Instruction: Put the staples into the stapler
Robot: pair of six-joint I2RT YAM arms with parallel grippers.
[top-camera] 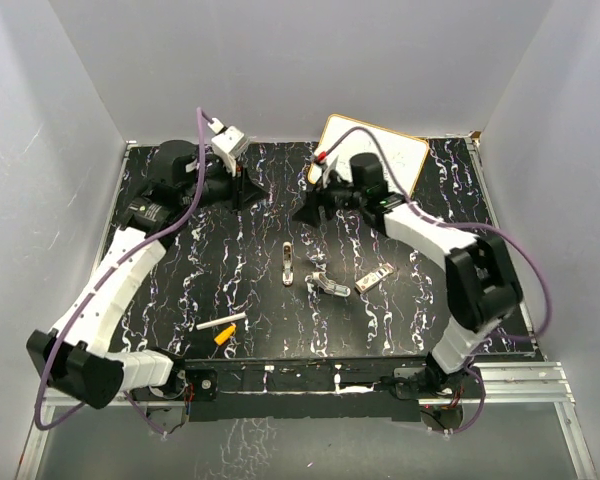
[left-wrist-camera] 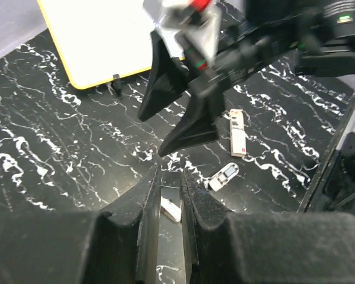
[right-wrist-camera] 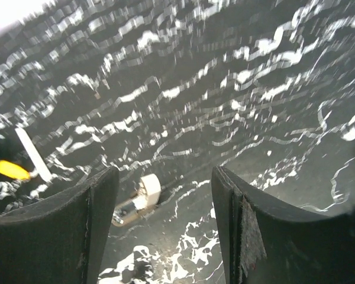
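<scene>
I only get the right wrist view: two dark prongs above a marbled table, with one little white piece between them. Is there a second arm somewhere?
Observer: Yes, the left gripper hangs near the right gripper, shut.
Operator: Is that little piece alone?
Observer: No, a grey piece and a pale piece lie near it.
Operator: Anything behind me?
Observer: A white board with a yellow edge, at the far right.

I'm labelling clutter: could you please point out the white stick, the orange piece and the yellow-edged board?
white stick [top-camera: 221, 322], top view, its middle.
orange piece [top-camera: 225, 336], top view, its centre.
yellow-edged board [top-camera: 408, 153], top view, bare white face.
</scene>
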